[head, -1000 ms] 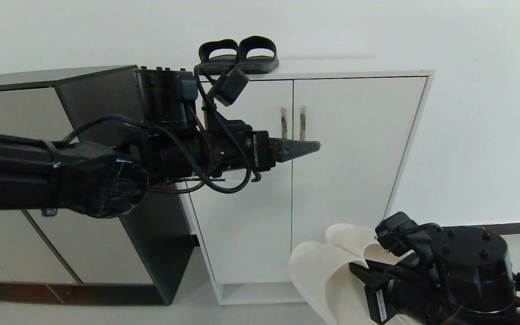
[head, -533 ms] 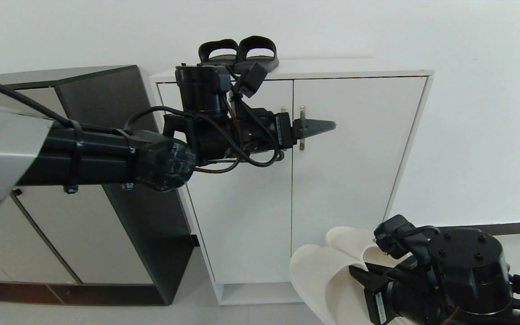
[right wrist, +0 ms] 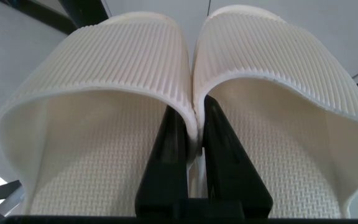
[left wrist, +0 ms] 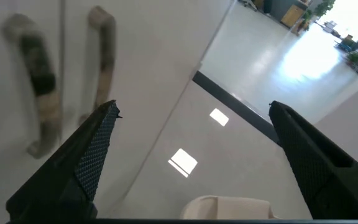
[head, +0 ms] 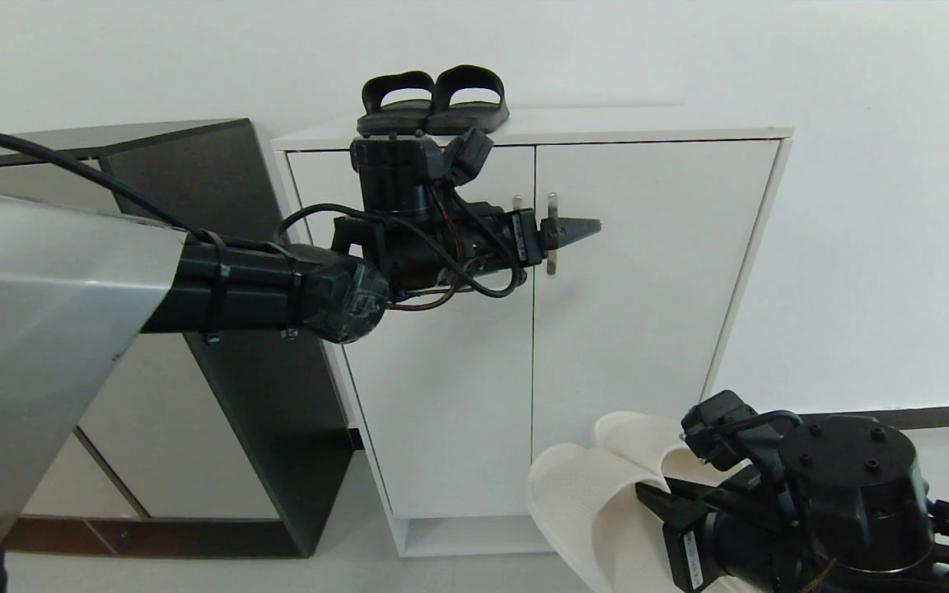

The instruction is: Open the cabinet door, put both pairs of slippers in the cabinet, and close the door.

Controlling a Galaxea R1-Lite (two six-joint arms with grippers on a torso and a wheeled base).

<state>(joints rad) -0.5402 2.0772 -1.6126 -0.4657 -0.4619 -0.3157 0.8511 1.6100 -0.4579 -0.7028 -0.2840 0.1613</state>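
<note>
The white cabinet [head: 639, 288] has both doors shut, with two metal handles [head: 552, 235] at the middle seam. My left gripper [head: 592, 224] hovers at handle height in front of the right door. It is open [left wrist: 192, 109], and both handles [left wrist: 103, 59] lie off to one side of its fingers, not between them. A black pair of slippers [head: 433, 99] rests on the cabinet top. Low at the right, my right gripper [right wrist: 194, 146] is shut on the white pair of slippers [head: 590, 494], pinching their inner edges [right wrist: 191, 93] together.
A dark cabinet [head: 194, 206] with glossy doors stands directly left of the white one. A plain white wall is behind and to the right. The pale floor [head: 359, 560] lies below, and the white cabinet's base is recessed.
My left arm has reached in toward the cabinet, keeping its gripper at about the same height. The right arm with the white slippers has stayed put.
</note>
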